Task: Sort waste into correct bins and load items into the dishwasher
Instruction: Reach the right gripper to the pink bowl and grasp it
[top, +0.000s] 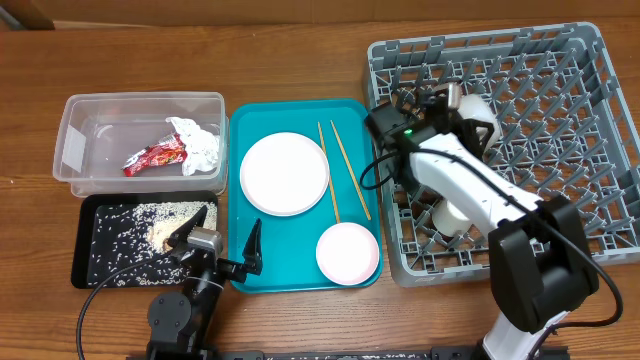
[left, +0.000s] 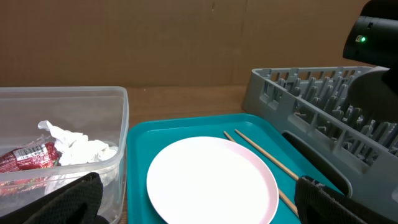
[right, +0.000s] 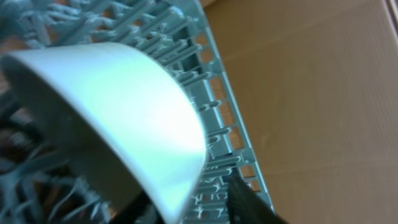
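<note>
My right gripper is over the back left of the grey dish rack. In the right wrist view its jaws straddle the rim of a tilted white bowl, with a gap showing at the right finger. This bowl also shows in the overhead view. My left gripper is open and empty at the front edge of the teal tray. The round white plate, two chopsticks and a small white bowl lie on that tray. The red-and-white wrapper and tissue lie in the clear tub. Rice covers the black tray.
A second white dish lies in the rack's front left, under the right arm. In the left wrist view the plate, the chopsticks, the tub and the rack's wall lie ahead.
</note>
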